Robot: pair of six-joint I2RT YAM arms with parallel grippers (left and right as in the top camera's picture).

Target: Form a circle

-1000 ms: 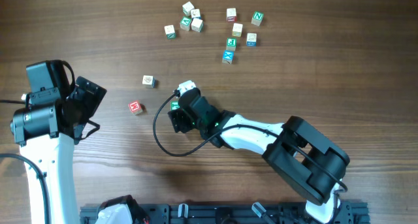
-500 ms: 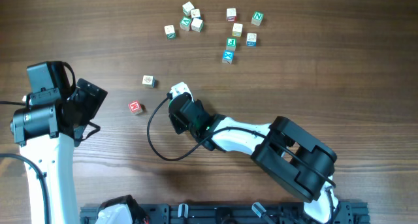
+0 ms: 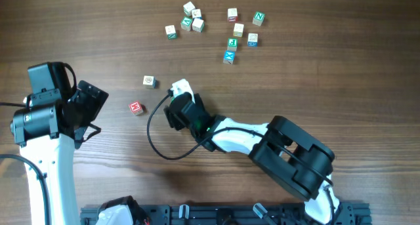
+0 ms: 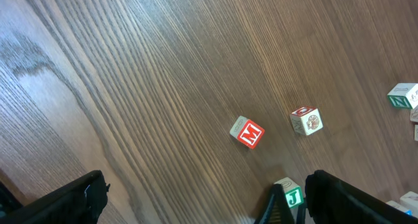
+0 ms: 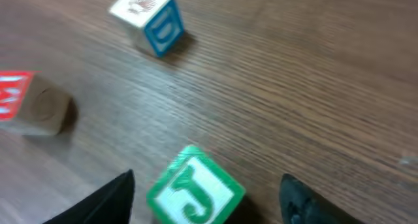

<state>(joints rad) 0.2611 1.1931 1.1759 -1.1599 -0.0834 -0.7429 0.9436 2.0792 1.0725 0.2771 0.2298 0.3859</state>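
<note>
No ring yet on the dark wood table (image 3: 328,74). Most of the small pale wooden letter cubes (image 3: 238,29) sit loose in two bunches at upper centre of the overhead view. Three lie apart at centre-left: the red-faced M cube (image 3: 136,107), the pale cube w/ a blue D face (image 3: 149,81) and the green-faced J cube (image 5: 196,191). The right gripper (image 5: 206,181) straddles the J cube at the bottom of its wrist view, jaws part-open w/ a gap each side, so nothing is pinched. The left gripper (image 4: 206,185) is spread wide and empty at lower left of the overhead view. We read the step as working the J cube into an arc w/ M and D. To do it well, we should square the fingers to the J's flat sides, since it sits turned vs. the jaws. We should centre before closing and squeeze gently so it doesn't twist out. The M cube is near on the left, so we approach and retreat straight up. We leave spacing approx. equal to the M–D gap.
</note>
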